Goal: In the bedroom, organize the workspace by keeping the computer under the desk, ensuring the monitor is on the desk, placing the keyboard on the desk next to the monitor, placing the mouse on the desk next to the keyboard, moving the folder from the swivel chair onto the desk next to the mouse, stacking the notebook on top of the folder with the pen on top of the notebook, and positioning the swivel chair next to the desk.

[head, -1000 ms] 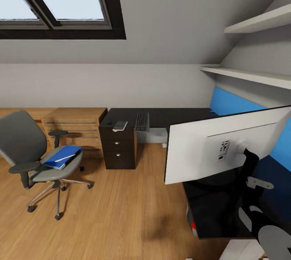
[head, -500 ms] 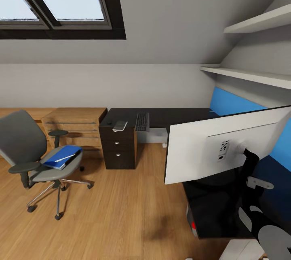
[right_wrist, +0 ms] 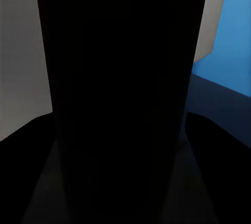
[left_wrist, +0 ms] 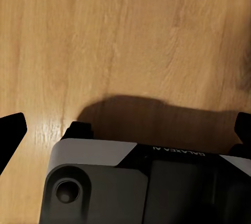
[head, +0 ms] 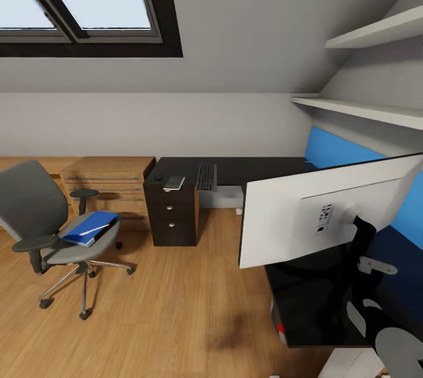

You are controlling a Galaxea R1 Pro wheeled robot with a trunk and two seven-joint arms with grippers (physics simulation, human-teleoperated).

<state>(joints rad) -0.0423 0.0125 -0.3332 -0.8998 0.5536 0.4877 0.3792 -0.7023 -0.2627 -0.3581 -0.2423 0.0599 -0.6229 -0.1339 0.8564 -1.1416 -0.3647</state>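
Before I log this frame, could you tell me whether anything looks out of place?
Yes: the folder lies on the chair seat with a pen on it, not on the desk, and the monitor shows its white back.

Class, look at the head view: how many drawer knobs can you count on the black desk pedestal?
3. The round silver knobs sit in a vertical column on the pedestal front: top, middle, bottom. None appears hidden.

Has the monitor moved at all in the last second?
No. The monitor keeps its place: its lower left corner sits at the same spot against the desk edge and the floor as before.
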